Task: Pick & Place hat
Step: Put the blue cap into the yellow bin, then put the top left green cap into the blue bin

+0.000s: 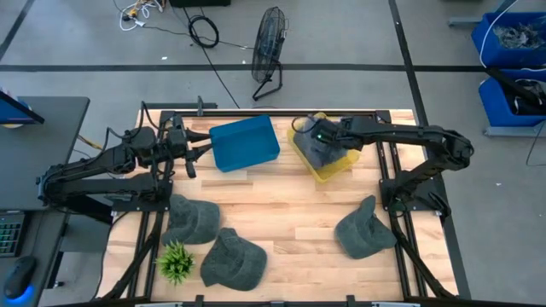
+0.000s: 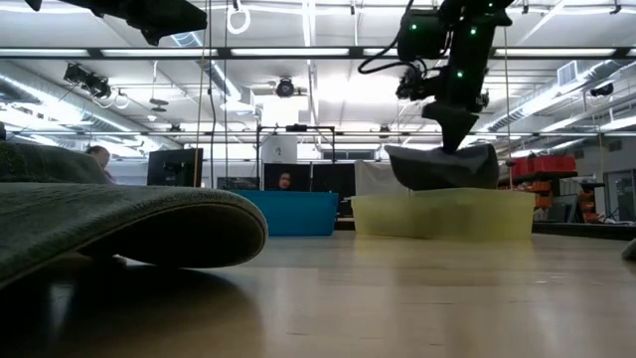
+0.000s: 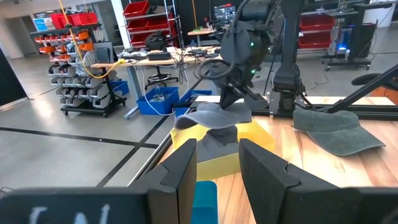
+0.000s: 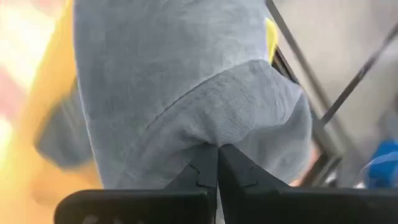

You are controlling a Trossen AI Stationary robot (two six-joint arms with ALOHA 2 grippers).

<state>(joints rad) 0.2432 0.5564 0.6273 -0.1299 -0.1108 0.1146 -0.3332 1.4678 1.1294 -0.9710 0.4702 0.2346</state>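
One grey hat (image 2: pixel 442 165) is hanging over the yellow bin (image 2: pixel 447 215), pinched in the right gripper (image 4: pixel 217 163), whose fingers are closing tight on the fabric. Three more hats (image 1: pixel 365 230) are lying on the table (image 1: pixel 299 213). The left gripper (image 3: pixel 217 163) is waiting beside the blue bin (image 1: pixel 245 142), fingers slightly parted, holding nothing.

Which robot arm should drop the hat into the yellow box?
The right arm, most likely. Its right gripper is shut on a grey hat hanging just above the yellow bin, so it only needs to let go. The left gripper holds nothing and sits by the blue bin.
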